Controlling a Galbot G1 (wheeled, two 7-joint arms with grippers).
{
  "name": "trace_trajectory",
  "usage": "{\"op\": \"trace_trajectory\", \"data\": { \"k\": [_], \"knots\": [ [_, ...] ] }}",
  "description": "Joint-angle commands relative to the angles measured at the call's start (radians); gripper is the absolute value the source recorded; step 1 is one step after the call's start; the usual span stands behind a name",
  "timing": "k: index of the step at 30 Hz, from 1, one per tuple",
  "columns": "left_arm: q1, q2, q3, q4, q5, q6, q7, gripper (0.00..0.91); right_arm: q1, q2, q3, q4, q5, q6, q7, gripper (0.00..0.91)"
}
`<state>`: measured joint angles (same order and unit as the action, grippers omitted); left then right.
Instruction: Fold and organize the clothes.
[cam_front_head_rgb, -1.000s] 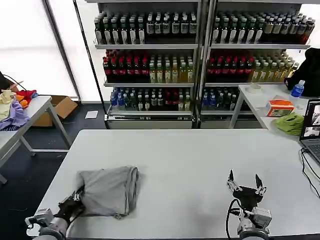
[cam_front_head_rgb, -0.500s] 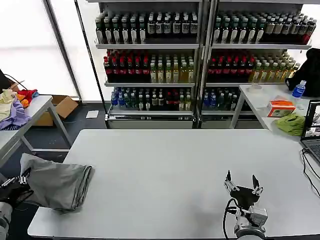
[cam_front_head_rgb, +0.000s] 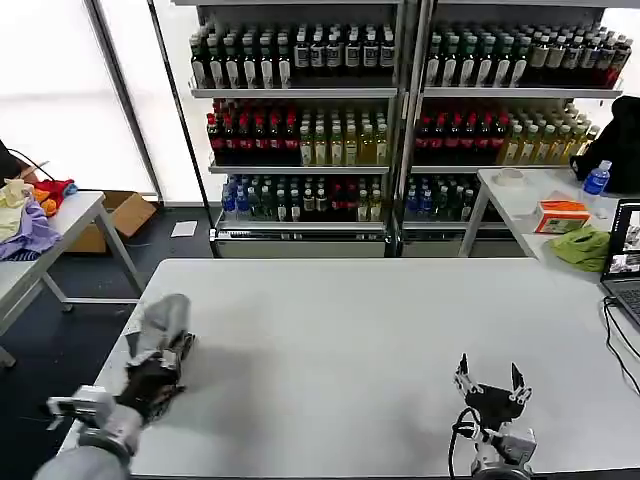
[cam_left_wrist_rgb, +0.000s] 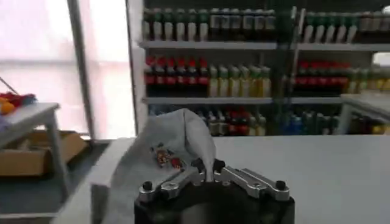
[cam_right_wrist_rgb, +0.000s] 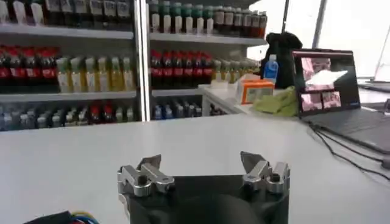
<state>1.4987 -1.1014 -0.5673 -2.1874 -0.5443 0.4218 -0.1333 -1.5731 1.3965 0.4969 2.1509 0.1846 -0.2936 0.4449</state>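
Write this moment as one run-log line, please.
left gripper: shut on bunched light grey cotton shirt, table's left edge | right gripper: open, idle, near edge

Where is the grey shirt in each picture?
Head view: the grey shirt is bunched at the white table's left edge, held in the left tool.
Left wrist view: it rises just beyond the tool, cartoon print showing.
Right wrist view: not in it.
Shared landmark: the drink shelves behind.
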Motion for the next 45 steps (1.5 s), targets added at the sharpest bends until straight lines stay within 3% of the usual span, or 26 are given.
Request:
{"op": "trace_trajectory", "data": {
  "k": [1,13,15,16,17,18,24,28,33,40,42,45],
  "knots": [
    [-0.201,-0.22,0.549,0.074,0.074,0.015,-0.118,0.0,-0.041,0.081,-0.004,-0.01,-0.095,0.004,-0.004,0.907],
    [-0.382,-0.301,0.572,0.293,0.024,-0.002,-0.118,0.0,-0.098,0.115,-0.007,0.01,-0.176,0.015,-0.009,0.907],
    [-0.397,-0.318,0.575,0.322,0.024,-0.009,-0.104,0.05,-0.098,0.116,-0.007,0.012,-0.177,0.013,-0.01,0.907],
    [-0.399,-0.325,0.578,0.328,0.019,-0.014,-0.096,0.373,-0.096,0.117,-0.007,0.013,-0.18,0.012,-0.011,0.907],
    [-0.404,-0.333,0.584,0.34,0.003,-0.027,-0.09,0.806,-0.094,0.116,-0.009,0.011,-0.18,0.011,-0.012,0.907],
    [-0.407,-0.339,0.587,0.344,-0.016,-0.037,-0.085,0.907,-0.093,0.116,-0.009,0.01,-0.18,0.011,-0.012,0.907],
    [-0.398,-0.331,0.597,0.3,-0.155,-0.094,0.043,0.907,-0.072,0.114,-0.021,-0.013,-0.181,0.002,-0.013,0.907],
    [-0.395,-0.316,0.581,0.273,-0.137,-0.11,0.017,0.907,-0.053,0.111,-0.036,-0.028,-0.154,-0.01,-0.019,0.907],
    [-0.4,-0.264,0.498,0.256,-0.11,-0.101,-0.061,0.907,-0.019,0.08,-0.06,-0.004,0.019,-0.072,-0.046,0.907],
    [-0.368,-0.158,0.379,0.205,0.085,-0.024,-0.127,0.907,0.147,-0.026,-0.098,0.037,0.433,-0.258,-0.012,0.907],
    [-0.346,-0.143,0.345,0.191,0.098,-0.008,-0.142,0.907,0.188,-0.043,-0.13,0.031,0.491,-0.284,0.012,0.907],
    [-0.313,-0.136,0.308,0.169,0.113,-0.001,-0.16,0.907,0.236,-0.057,-0.199,-0.008,0.493,-0.285,0.03,0.907]
  ]
}}
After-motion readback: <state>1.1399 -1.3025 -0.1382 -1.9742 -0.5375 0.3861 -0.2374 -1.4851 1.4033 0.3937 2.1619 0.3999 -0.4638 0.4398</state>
